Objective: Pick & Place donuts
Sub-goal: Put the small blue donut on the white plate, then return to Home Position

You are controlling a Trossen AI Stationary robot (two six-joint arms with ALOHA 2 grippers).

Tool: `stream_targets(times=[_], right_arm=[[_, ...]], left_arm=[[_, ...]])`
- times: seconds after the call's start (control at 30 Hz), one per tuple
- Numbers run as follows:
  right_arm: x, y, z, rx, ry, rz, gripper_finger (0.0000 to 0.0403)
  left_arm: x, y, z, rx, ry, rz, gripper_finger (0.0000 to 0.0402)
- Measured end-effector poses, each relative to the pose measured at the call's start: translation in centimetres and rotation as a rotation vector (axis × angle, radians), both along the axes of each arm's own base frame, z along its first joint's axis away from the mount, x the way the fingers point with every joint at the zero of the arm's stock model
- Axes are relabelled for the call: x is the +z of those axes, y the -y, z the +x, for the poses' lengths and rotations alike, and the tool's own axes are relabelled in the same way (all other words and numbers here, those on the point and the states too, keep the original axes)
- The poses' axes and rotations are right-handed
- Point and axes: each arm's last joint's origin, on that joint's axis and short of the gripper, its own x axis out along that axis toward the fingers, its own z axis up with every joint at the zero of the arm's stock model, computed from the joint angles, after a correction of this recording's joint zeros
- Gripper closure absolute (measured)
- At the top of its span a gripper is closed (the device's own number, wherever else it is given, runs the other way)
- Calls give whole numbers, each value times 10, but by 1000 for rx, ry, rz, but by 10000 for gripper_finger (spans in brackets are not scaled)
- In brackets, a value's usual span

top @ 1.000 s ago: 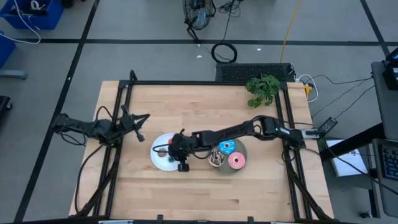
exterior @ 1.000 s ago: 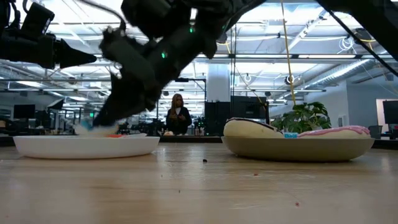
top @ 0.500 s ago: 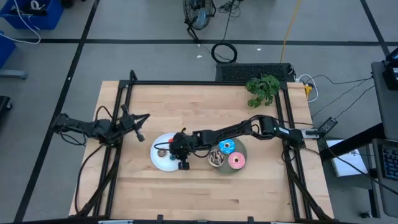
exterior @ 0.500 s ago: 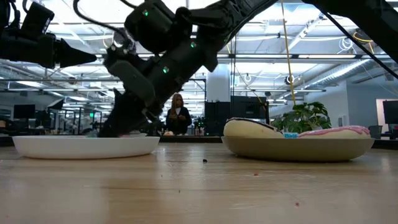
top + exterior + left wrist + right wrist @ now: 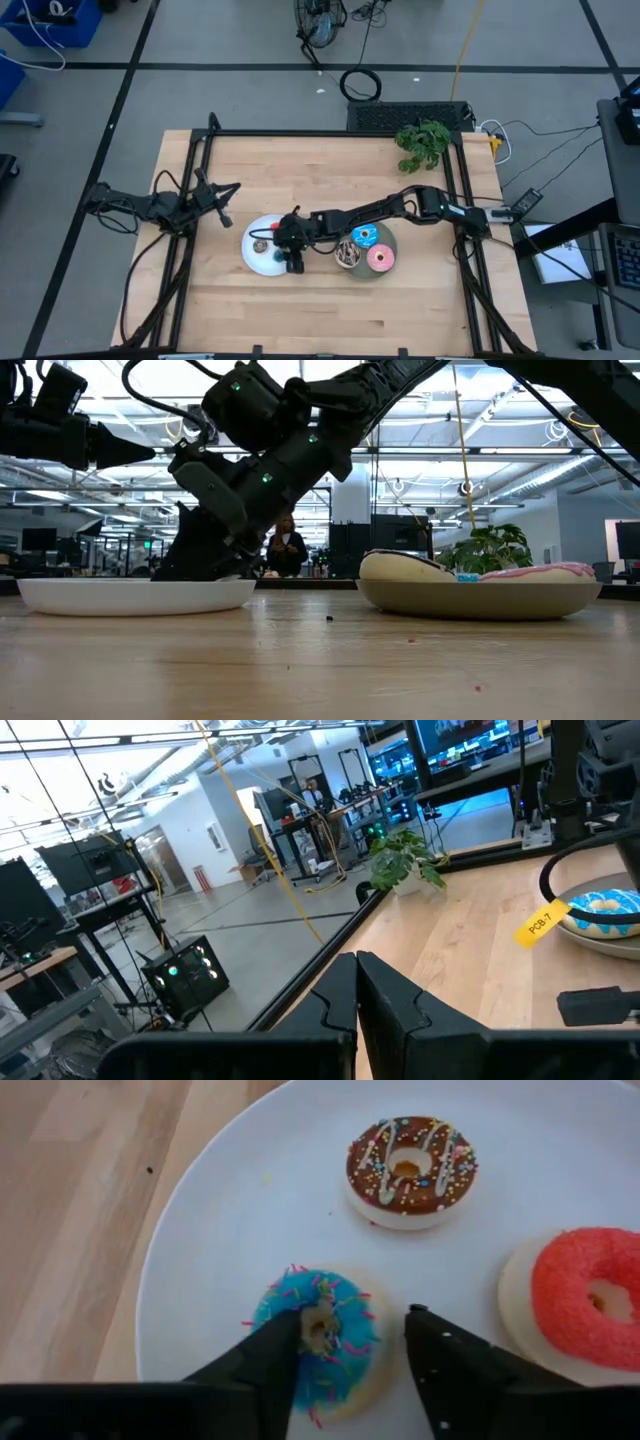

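Robotics lab in large open industrial hall. Wooden table (image 5: 300, 160) in black frame on grey floor (image 5: 200, 90) marked with dark lines. Cables (image 5: 362, 84) coiled beyond table's far edge. Exposed ceiling trusses (image 5: 500, 420), monitors (image 5: 470, 735), equipment racks (image 5: 190, 975) behind. Person (image 5: 287, 545) at far workstation.

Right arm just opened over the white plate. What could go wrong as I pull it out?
The right gripper is open, but its fingers straddle the small blue donut lying on the white plate; one fingertip overlaps the ring, so a tilted retreat may drag or flip it. The small red donut and small brown donut lie close by, so a sideways sweep could knock them. The left gripper waits shut at the table's left edge, away from this.
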Motion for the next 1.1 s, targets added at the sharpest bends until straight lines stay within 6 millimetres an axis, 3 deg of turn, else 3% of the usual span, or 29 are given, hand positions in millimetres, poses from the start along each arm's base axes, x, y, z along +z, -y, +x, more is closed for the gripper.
stream_targets(times=[0.2,0.3,0.5,0.67,0.77,0.9,1.1], right_arm=[[9,0,1,22,40,-21,190],[22,0,-2,24,45,-23,183],[30,1,-5,36,48,-58,183],[66,3,-15,-9,62,-120,196],[87,-1,-25,24,58,-139,216],[114,-9,-46,54,85,-177,277],[126,-8,-95,45,185,-153,392]], left_arm=[[0,0,0,0,0,0,387],[0,0,0,0,-1,0,387],[0,0,0,0,-2,0,387],[-1,0,0,0,-10,1,387],[-1,0,0,0,-14,2,387],[-3,0,0,9,-27,3,387],[-4,0,0,17,-39,3,387]])
